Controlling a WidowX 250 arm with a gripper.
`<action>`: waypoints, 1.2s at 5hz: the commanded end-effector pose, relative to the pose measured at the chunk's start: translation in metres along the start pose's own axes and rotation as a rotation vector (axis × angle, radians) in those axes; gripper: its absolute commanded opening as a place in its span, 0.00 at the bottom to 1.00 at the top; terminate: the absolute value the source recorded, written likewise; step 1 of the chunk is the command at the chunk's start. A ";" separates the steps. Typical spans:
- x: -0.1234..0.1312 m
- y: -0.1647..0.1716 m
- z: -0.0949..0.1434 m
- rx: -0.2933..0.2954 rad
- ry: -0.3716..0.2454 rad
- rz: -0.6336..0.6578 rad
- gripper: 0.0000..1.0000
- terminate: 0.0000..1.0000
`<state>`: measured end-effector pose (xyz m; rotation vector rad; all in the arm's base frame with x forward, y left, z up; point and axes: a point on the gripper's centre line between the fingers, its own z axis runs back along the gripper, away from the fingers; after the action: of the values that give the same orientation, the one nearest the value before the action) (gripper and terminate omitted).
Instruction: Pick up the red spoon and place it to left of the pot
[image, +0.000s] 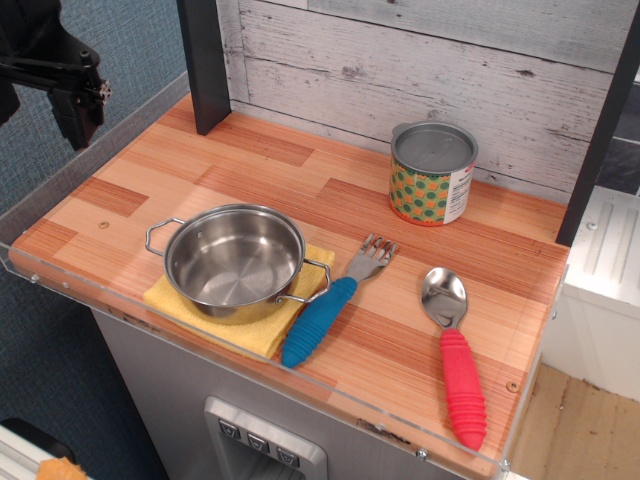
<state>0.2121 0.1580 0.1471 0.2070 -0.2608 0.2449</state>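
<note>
red spoon (456, 353) right of fork (328, 308), pot (234, 260) on cloth (268, 336)

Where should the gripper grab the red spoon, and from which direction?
Probably the thick ribbed handle of the red spoon, taken from straight above with fingers across its width. It lies flat on the table, apart from the fork, with free space on both sides.

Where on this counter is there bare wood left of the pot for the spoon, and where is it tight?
Bare wood runs from the pot and its yellow cloth out to the counter's left edge, and back to the dark post. It is crowded on the pot's right: the fork touches the cloth, and the red spoon lies just beyond it. The gripper hangs off the left edge.
</note>
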 end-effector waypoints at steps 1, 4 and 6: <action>0.000 0.000 0.000 0.000 0.000 0.000 1.00 0.00; 0.005 -0.080 0.019 -0.112 -0.028 0.060 1.00 0.00; 0.012 -0.162 0.011 -0.236 0.063 0.202 1.00 0.00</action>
<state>0.2571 0.0013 0.1186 -0.0526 -0.2054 0.4144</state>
